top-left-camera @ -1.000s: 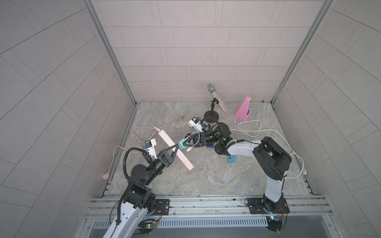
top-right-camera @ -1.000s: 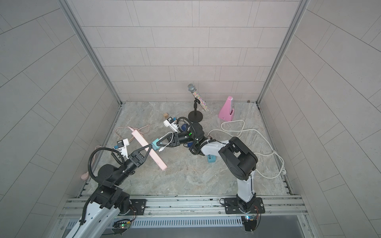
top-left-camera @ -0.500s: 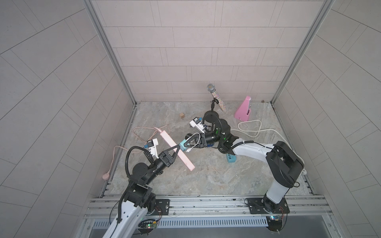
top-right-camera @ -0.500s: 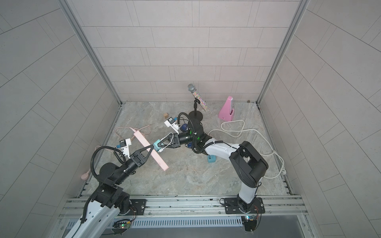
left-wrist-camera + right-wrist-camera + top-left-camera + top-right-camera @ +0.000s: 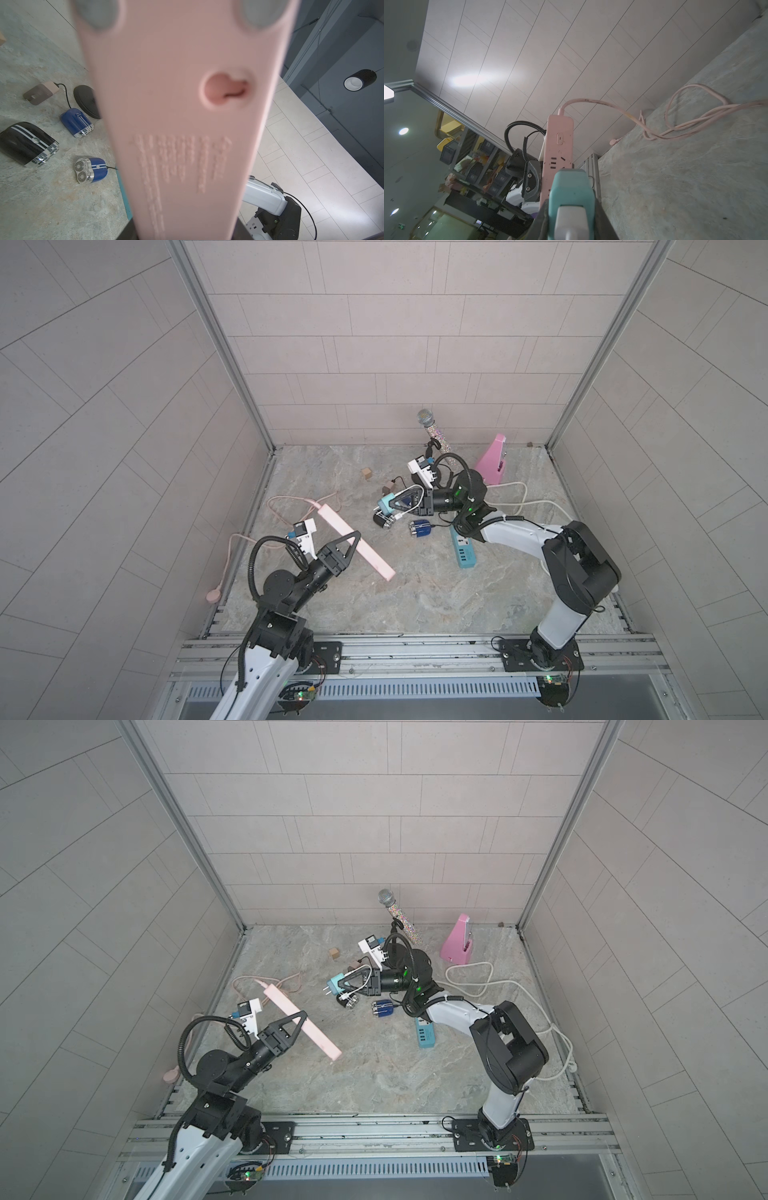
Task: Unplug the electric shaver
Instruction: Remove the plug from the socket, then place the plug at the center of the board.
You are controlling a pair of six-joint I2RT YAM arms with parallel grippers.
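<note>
Holding strip (image 5: 332, 520) raised off table (image 5: 415, 597), left gripper (image 5: 353, 541) clamping its sides midway. Right gripper (image 5: 395, 508) pinching teal plug (image 5: 384, 502), jaws part-closed, prongs (image 5: 327, 990) bare, near strip but apart. Black shaver (image 5: 384, 522) lying beyond strip. Plug looking light, rigid, slick; flat sides offering best hold.

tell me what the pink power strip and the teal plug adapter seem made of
The pink power strip: likely moulded plastic, matte; raised lettering and a keyhole slot are formed into its back. The teal plug adapter: probably plastic too, smooth, slight sheen, rounded edges. Its prongs look like bare metal, pale and shiny.
</note>
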